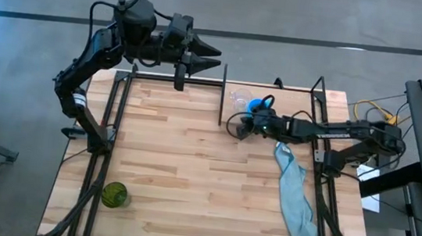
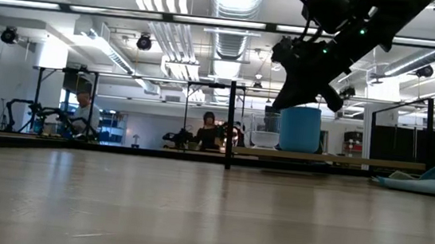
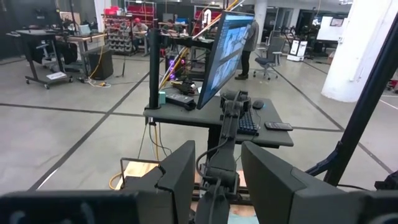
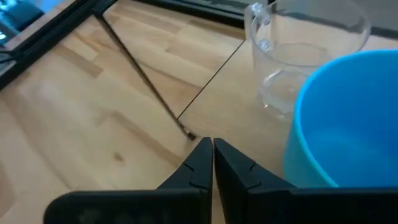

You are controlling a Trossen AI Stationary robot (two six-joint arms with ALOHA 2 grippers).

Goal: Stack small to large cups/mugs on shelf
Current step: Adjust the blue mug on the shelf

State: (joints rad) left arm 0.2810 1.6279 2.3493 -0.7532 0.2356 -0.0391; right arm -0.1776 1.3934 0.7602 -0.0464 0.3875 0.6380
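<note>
The blue mug (image 1: 257, 105) stands upright on the shelf (image 1: 299, 104), a light wood board at the table's far right. The clear cup (image 1: 238, 98) stands upright just left of it. In the right wrist view the blue mug (image 4: 348, 124) and the clear cup (image 4: 298, 56) are close together. My right gripper (image 1: 245, 125) is shut and hovers just off the mug's near side, fingertips (image 4: 212, 149) together. In the low view it hangs above the mug (image 2: 299, 128). The green cup (image 1: 114, 194) sits on the tabletop near the left front corner. My left gripper (image 1: 202, 54) is open and raised over the far edge.
A teal cloth (image 1: 297, 198) lies on the table's right side, from the shelf toward the near edge. Black frame posts (image 1: 223, 96) stand at the shelf's left edge, and rails run along both table sides. Bare wood lies between the shelf and the green cup.
</note>
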